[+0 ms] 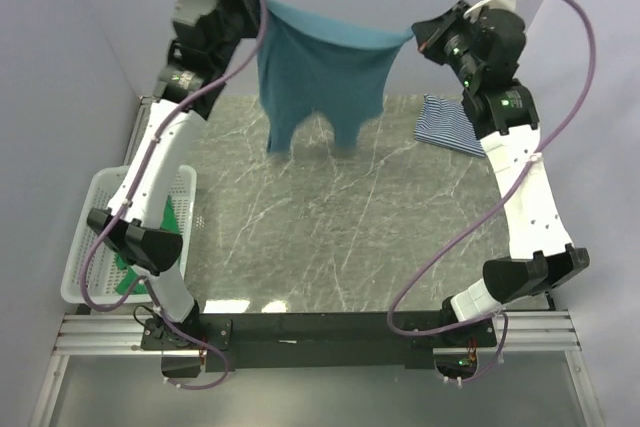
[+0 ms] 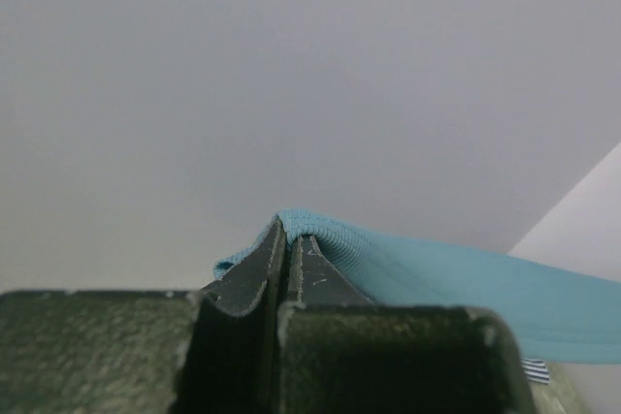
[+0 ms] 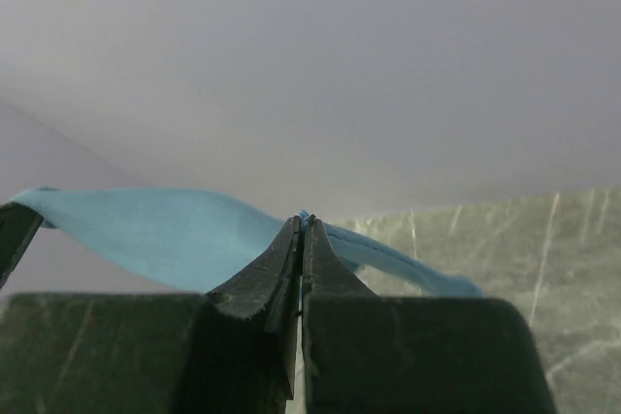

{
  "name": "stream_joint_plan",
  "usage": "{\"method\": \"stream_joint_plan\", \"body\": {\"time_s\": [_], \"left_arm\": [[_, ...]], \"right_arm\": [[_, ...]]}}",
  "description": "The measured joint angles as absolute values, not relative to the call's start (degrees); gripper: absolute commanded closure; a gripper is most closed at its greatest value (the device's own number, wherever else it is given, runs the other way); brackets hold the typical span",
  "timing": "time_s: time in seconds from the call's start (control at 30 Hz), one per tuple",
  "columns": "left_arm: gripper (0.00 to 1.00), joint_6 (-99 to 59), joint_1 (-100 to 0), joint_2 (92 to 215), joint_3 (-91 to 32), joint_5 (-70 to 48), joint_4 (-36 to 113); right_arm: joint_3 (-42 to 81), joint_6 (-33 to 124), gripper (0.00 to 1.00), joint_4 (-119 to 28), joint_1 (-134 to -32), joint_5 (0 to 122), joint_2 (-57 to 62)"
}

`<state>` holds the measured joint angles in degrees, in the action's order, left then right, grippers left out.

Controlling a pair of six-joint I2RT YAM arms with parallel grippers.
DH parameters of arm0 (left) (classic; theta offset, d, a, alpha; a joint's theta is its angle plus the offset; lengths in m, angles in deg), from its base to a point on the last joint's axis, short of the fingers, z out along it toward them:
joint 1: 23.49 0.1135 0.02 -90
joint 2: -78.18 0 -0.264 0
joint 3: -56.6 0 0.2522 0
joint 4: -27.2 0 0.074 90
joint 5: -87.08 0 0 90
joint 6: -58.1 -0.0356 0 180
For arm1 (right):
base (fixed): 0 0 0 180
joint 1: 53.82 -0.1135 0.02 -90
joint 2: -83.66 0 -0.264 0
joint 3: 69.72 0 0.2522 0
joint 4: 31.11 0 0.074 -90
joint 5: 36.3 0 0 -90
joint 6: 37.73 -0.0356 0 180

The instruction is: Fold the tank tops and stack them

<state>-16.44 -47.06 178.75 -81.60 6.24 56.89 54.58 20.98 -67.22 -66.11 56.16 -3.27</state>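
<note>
While we look down from the overhead camera, we see the teal top (image 1: 320, 72) stretched in the air between the two arms, above the far part of the table (image 1: 340, 237). The left gripper (image 1: 262, 9) pinches one end of its upper edge and the right gripper (image 1: 415, 35) pinches the other. The edge sags a little between them and the rest hangs down. Its lower ends are blurred, and we cannot tell whether they touch the table. The striped top (image 1: 450, 124) lies on the table at the far right, just beside the right arm. The green top (image 1: 174, 215) sits in the white basket (image 1: 85, 247) at the left edge, partly hidden by the left arm.

From the left wrist, we see the left gripper (image 2: 291, 239) with its fingers pressed together on a ribbed edge of the teal top (image 2: 456, 288). The cloth runs off to the right as a band against the pale wall (image 2: 291, 65).

From the right wrist, we see the right gripper (image 3: 302, 230) clamped tight on a thin edge of the teal top (image 3: 165, 225). A broad band stretches left, and a narrower strip trails right in front of the table (image 3: 505, 239).
</note>
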Motion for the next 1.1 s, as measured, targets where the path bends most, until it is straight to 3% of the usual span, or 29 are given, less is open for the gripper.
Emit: {"method": "stream_joint_plan", "body": {"time_s": [0.1,0.23,0.4,0.53,0.6,0.63,0.67,0.77,0.93,1.1], "left_arm": [[1.0,-16.4,-44.83,176.02,-80.49,3.42,55.53],[0.99,-15.24,-44.98,165.96,-65.17,0.85,50.53],[0.98,-8.64,-45.68,154.03,-39.24,-1.36,45.56],[0.82,-1.49,-49.59,146.34,-15.62,-0.05,39.55],[0.73,2.12,-55.45,142.53,-3.7,2.62,38.64],[0.65,4.28,-58.47,141.03,1.24,3.99,37.78],[0.6,6.25,-61.88,139.32,6.02,4.85,37.5],[0.54,13.96,-69.31,134.99,16.25,8.89,37.76],[0.38,23.86,-74.12,128.92,16.67,17.3,43.9],[0.44,27.54,-73.62,134.25,2.59,27.03,52.75]], "right_arm": [[55.61,20.98,1.0,-66.65,-65.59,56.37,-1.61],[44.42,20.54,1.0,-63.41,-64.87,56.55,6.19],[21.25,19.56,1.0,-61.73,-63.73,56.29,18.0],[-3.52,17.62,1.0,-60.81,-63.51,56.05,28.86],[-15.1,16.74,0.86,-60.92,-63.51,55.91,34.58],[-20.59,16.11,0.71,-61.36,-63.43,55.83,37.27],[-25.42,15.52,0.44,-61.53,-63.32,55.65,39.55],[-34.79,14.58,0.22,-63.46,-63.01,55.96,43.02],[-36.08,14.25,0.2,-66.15,-62.92,55.67,47.57],[-31.8,14.38,0.24,-65.77,-62.92,55.46,50.32]]}}
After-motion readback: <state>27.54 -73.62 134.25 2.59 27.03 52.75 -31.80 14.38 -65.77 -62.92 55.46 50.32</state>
